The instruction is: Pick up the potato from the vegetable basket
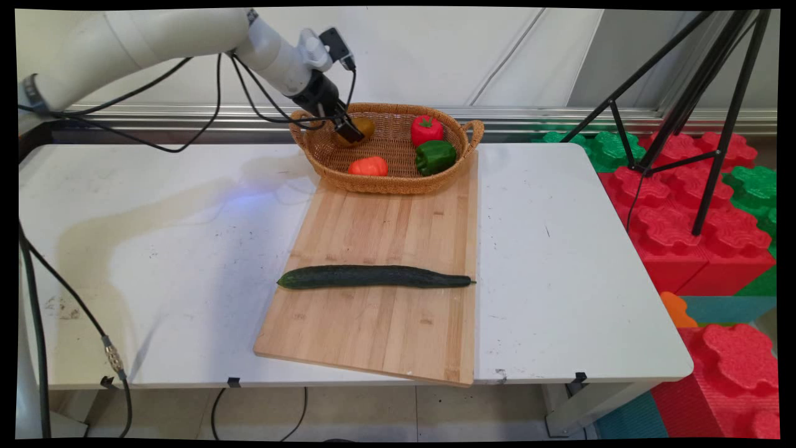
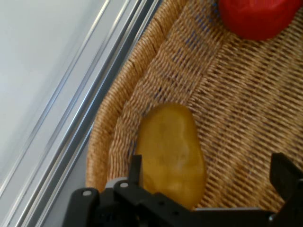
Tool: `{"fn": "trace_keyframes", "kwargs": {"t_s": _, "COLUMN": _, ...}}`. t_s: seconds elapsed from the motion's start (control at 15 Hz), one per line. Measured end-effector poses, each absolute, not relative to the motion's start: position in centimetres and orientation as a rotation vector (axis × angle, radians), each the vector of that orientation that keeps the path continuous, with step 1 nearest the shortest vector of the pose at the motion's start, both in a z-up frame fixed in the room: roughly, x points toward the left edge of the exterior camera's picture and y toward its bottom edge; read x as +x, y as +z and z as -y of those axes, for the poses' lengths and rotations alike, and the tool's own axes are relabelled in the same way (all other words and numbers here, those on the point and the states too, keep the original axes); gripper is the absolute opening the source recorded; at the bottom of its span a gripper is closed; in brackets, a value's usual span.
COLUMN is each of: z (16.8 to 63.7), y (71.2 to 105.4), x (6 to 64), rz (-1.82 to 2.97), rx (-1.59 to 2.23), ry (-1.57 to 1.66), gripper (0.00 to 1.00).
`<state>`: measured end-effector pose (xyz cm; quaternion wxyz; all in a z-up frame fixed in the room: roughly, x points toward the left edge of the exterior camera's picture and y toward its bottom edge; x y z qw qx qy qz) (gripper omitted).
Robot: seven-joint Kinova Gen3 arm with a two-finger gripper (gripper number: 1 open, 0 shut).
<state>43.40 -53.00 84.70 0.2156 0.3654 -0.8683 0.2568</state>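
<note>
One basket [image 1: 398,180]; four vegetables inside: potato [image 2: 173,153], tomato [image 1: 367,166], red pepper [image 1: 426,129], green pepper [image 1: 435,156]. One cucumber [image 1: 373,277], one cutting board [image 1: 379,323].

potato [image 2: 173,153]: yellow-brown, smooth, oblong; lies in the wicker basket [image 1: 385,180], against its woven wall at the far left end
gripper [image 1: 349,131]: black, two fingers spread wide; reaches down into the wicker basket, one finger on each side of the potato
</note>
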Motion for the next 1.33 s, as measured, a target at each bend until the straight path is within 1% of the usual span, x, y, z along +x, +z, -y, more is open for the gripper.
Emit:
{"fn": "trace_keyframes", "kwargs": {"t_s": 0.53, "z": 56.1, "y": 82.3, "x": 42.2, "rz": 2.441, "rx": 1.028, "ry": 0.707, "gripper": 1.00}}
{"fn": "trace_keyframes", "kwargs": {"t_s": 1.33, "z": 57.1, "y": 80.1, "x": 41.7, "rz": 2.485, "rx": 1.038, "ry": 0.693, "gripper": 1.00}}
